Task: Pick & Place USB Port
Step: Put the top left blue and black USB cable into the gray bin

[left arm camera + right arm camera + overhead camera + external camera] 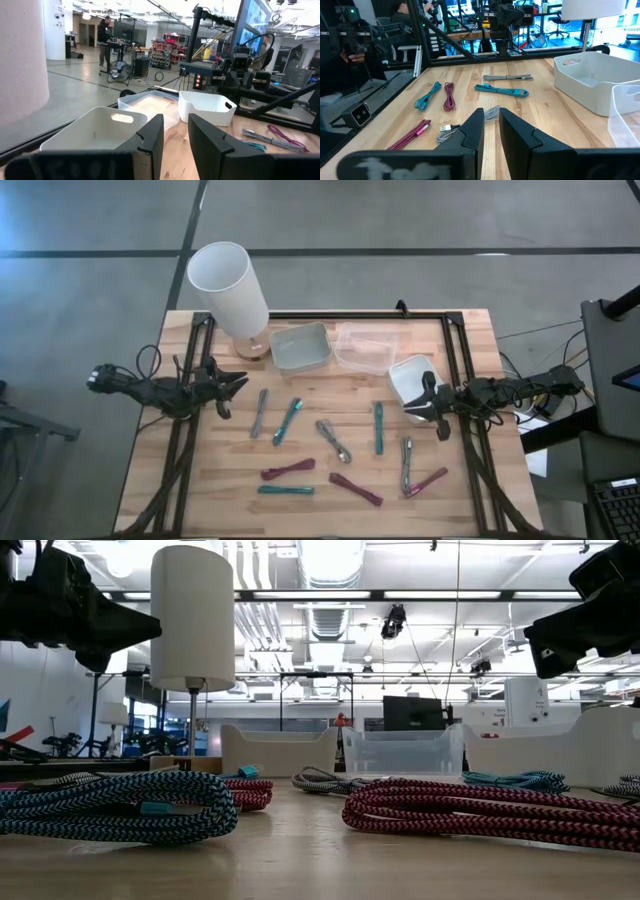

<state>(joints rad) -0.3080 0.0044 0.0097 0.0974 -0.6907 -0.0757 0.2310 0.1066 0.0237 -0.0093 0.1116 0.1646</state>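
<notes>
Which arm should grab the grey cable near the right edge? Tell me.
Right. The right gripper hovers beside the grey cable, holding nothing. The left gripper waits across the table.

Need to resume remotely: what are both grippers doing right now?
Left gripper: jaws open, holding nothing, raised at the table's left edge.
Right gripper: jaws open with a narrow gap, holding nothing, raised by the white bin.

Your wooden table (210,480) carries: one white lamp (230,290), three bins (300,347) along the back, and coiled cables (288,421) in teal, maroon and grey scattered across the front.
</notes>
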